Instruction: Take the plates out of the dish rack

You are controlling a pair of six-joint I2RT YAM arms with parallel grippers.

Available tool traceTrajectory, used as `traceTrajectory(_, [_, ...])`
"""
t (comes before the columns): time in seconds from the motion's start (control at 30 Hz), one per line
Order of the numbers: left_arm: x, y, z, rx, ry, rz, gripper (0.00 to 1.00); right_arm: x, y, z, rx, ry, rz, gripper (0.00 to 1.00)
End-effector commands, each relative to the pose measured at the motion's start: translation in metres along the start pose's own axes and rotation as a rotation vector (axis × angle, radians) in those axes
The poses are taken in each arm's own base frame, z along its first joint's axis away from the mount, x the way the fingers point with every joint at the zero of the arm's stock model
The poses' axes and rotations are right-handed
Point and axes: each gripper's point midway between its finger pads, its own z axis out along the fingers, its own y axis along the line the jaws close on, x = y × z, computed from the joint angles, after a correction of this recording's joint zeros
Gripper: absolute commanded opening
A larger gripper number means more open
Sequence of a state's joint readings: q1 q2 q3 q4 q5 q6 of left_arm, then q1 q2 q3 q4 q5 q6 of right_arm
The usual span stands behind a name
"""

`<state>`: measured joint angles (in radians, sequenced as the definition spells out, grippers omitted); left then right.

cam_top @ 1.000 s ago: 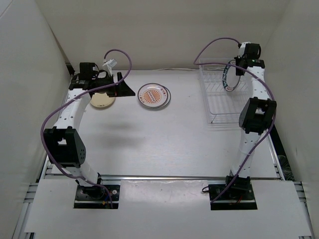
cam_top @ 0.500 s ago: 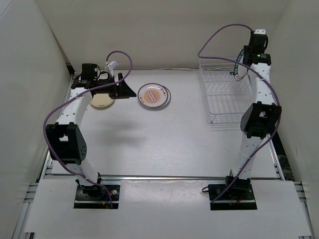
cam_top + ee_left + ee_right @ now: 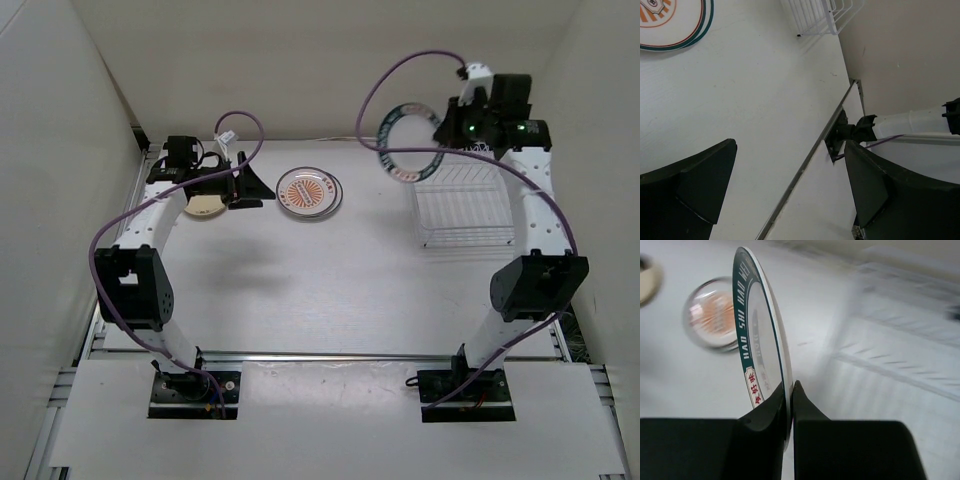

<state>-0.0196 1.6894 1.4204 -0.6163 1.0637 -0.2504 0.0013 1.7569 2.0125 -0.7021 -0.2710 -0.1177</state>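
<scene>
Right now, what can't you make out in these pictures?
The tan plate: top view, partly hidden under the left arm.
The dish rack: right wrist view, wires smeared by motion blur.
The orange plate: left wrist view, cut off at the top-left corner.
The held plate: right wrist view, nearly edge-on, centre unreadable.

I see bare white tabletop (image 3: 330,290) open across the middle and near side. Blocking the far edge: a small tan plate (image 3: 205,208) partly under my left arm (image 3: 160,205), a flat orange-centred plate (image 3: 309,191), a white wire dish rack (image 3: 462,212), and a dark-rimmed plate (image 3: 759,335) pinched upright in my right gripper (image 3: 791,395) beside it
</scene>
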Motion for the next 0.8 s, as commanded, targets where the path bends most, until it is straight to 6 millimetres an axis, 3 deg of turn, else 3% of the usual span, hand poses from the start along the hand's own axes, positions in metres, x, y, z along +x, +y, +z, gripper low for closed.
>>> traceTrajectory(0.0, [0.002, -0.020, 0.002, 0.096, 0.020, 0.009, 0.99, 0.037, 0.109, -0.011, -0.513, 0.101, 0.130, 0.00])
traceTrajectory(0.2, [0.016, -0.036, 0.018, 0.157, 0.080, 0.029, 0.99, 0.082, 0.192, -0.027, -0.854, 0.240, 0.189, 0.00])
traceTrajectory(0.33, [0.017, -0.033, 0.020, 0.156, 0.085, 0.019, 0.99, 0.105, 0.225, -0.038, -1.020, 0.330, 0.259, 0.00])
traceTrajectory(0.6, [0.022, -0.030, 0.024, 0.157, 0.101, 0.006, 0.79, 0.127, 0.266, -0.042, -1.218, 0.487, 0.392, 0.00])
traceTrajectory(0.77, [0.025, -0.035, 0.026, 0.181, 0.114, 0.018, 0.78, 0.134, 0.273, -0.033, -1.241, 0.530, 0.423, 0.00])
